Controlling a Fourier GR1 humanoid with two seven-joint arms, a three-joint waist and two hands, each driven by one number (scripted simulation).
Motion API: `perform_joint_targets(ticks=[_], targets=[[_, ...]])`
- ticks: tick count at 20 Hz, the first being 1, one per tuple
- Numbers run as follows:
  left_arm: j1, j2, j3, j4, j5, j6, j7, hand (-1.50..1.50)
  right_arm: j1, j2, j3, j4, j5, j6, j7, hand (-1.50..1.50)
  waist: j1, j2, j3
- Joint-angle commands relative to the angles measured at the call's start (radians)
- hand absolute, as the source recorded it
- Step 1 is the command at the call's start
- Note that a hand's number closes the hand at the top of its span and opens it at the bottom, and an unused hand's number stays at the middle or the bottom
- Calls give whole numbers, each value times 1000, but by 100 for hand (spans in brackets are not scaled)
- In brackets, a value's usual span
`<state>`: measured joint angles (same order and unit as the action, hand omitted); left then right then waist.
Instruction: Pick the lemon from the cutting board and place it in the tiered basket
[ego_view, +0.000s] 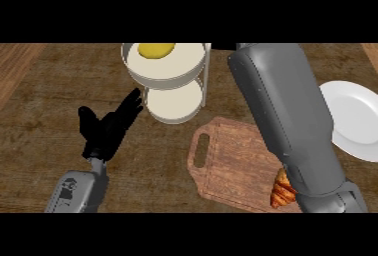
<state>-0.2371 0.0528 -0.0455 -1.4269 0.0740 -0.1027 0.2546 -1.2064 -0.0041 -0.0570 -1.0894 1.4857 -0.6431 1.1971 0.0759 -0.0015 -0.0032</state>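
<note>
One lemon (156, 50) lies in the top tray of the tiered basket (140, 70). Left hand (109, 127) is open, fingers straight, beside the basket. Right forearm (284, 115) crosses the cutting board (229, 160); its hand is out of view.

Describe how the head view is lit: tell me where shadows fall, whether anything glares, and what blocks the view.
Head view: lighting is even and soft, with no harsh glare; the white plate is the brightest area. The lemon in the tiered basket shows clearly. The right forearm covers part of the cutting board and most of a croissant; its hand is out of view. The left hand is dark, showing little detail.
</note>
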Motion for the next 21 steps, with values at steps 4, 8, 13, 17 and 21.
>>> perform_joint_targets(ticks=[4,8,13,17,21], targets=[[43,30,35,15,11,-10,-24,0,97,4,158,-195,-77,88,290,-150,-47,-28,1],[46,21,41,12,7,10,-27,0,188,4,261,-355,-131,167,291,-150,-78,-37,2],[69,14,49,-6,7,34,-9,0,291,4,322,-553,-158,245,292,-150,-118,-55,3],[91,24,59,-24,1,46,-8,0,417,4,363,-702,-149,284,292,-150,-150,-63,4],[116,42,78,-16,15,33,-11,0,513,4,425,-876,-126,331,292,-150,-167,-62,2]])
